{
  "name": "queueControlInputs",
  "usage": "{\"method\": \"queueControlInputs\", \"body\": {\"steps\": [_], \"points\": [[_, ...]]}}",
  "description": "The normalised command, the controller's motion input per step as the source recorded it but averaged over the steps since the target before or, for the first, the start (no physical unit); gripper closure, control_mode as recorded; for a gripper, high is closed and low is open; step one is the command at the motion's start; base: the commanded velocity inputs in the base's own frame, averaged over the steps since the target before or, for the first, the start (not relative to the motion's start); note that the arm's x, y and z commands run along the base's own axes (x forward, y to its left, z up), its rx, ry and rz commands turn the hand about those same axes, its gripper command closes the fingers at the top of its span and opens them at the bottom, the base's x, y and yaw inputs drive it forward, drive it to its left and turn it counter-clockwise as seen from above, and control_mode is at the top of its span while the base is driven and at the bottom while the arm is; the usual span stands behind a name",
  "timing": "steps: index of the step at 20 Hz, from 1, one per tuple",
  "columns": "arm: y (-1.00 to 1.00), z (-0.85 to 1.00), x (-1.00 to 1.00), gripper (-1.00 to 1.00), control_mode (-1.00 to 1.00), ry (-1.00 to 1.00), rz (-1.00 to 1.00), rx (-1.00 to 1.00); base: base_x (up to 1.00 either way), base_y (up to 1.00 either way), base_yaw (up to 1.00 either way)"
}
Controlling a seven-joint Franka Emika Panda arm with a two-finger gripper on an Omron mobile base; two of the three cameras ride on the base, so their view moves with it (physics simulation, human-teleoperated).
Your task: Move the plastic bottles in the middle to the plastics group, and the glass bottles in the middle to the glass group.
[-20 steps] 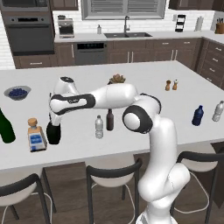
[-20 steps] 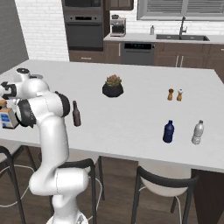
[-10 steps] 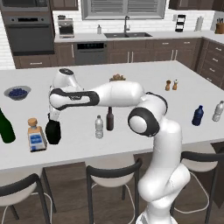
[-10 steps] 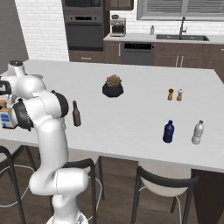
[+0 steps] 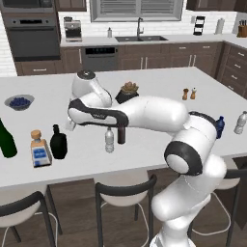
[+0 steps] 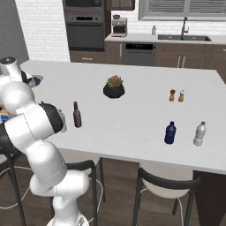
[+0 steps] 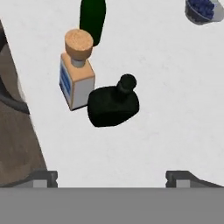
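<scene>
The squat black glass bottle (image 5: 58, 143) stands on the counter right next to the square blue-labelled bottle (image 5: 39, 149), with the tall green bottle (image 5: 6, 140) at the far left. My gripper (image 5: 72, 126) hangs above and slightly right of the black bottle. Looking down from the hand, the black bottle (image 7: 113, 104) sits below the corked square bottle (image 7: 76, 74) and the green bottle (image 7: 92, 17), and my gripper (image 7: 111, 179) is open and empty. The small clear water bottle (image 5: 110, 140) and slim brown bottle (image 5: 121, 135) stand mid-counter under my forearm. The dark blue bottle (image 6: 170, 133) and clear plastic bottle (image 6: 199, 133) stand at the right.
A bowl of blueberries (image 5: 19, 102) sits at the back left. A potted plant (image 6: 114, 87) and two shakers (image 6: 176, 95) stand toward the back. Stools line the counter's front edge (image 5: 72, 176).
My gripper opened, let go of the black bottle and rose up and to the right of it. The bottle stays beside the square bottle.
</scene>
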Motion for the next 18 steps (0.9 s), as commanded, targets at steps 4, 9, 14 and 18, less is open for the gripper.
{"method": "queueControlInputs", "body": {"steps": [4,9,14,18], "points": [[-0.87,0.26,-0.14,-1.0,-1.0,0.0,-0.57,0.04,0.0,0.0,0.0],[-0.79,0.31,0.0,-1.0,-1.0,0.0,-0.57,0.02,0.0,0.0,0.0],[-0.64,0.32,0.0,-1.0,-1.0,0.0,-0.48,0.02,0.0,0.0,0.0],[-0.45,0.2,0.0,-1.0,-1.0,0.0,-0.16,0.05,0.0,0.0,0.0]]}}
